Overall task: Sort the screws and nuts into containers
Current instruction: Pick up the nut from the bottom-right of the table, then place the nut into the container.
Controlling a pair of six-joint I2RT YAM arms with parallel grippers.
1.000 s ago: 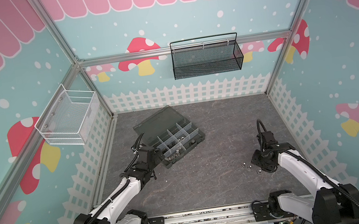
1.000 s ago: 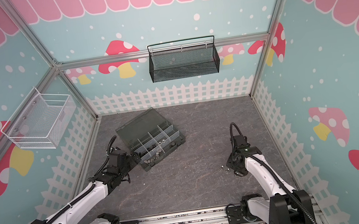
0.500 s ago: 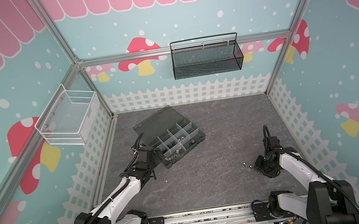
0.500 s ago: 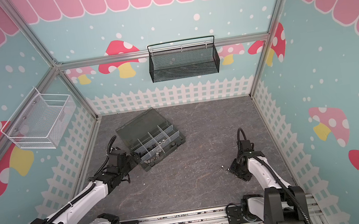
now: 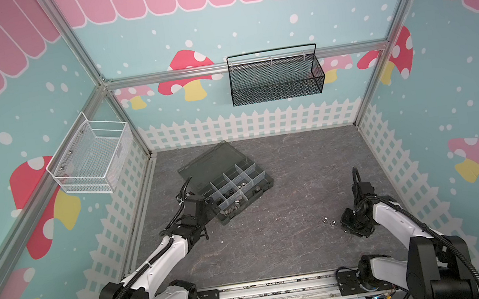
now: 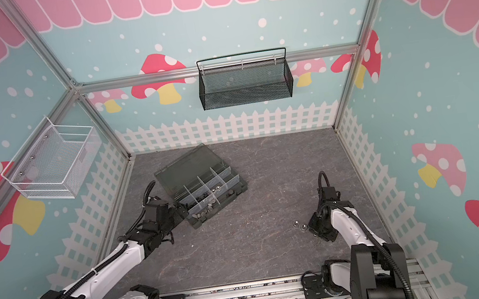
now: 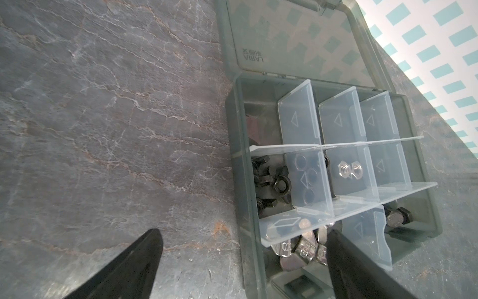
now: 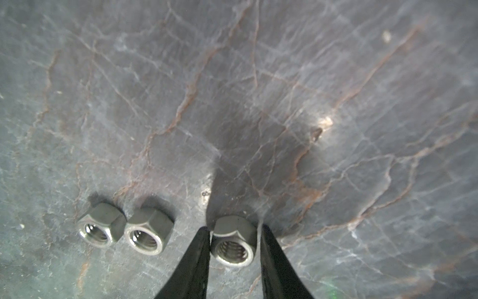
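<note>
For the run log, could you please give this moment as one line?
right gripper: jaws around hex nut on table | two nuts beside | left gripper: open at organizer box

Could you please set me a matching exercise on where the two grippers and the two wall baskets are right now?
Things:
1. left gripper
2. right gripper
3. black basket
4. white basket

Places:
a. hangs on the back wall
b. fingers either side of a silver nut on the table
c. wide open across the wall of the box
d. hangs on the side wall

Pairs: 1-c, 2-b, 3-a, 4-d
</note>
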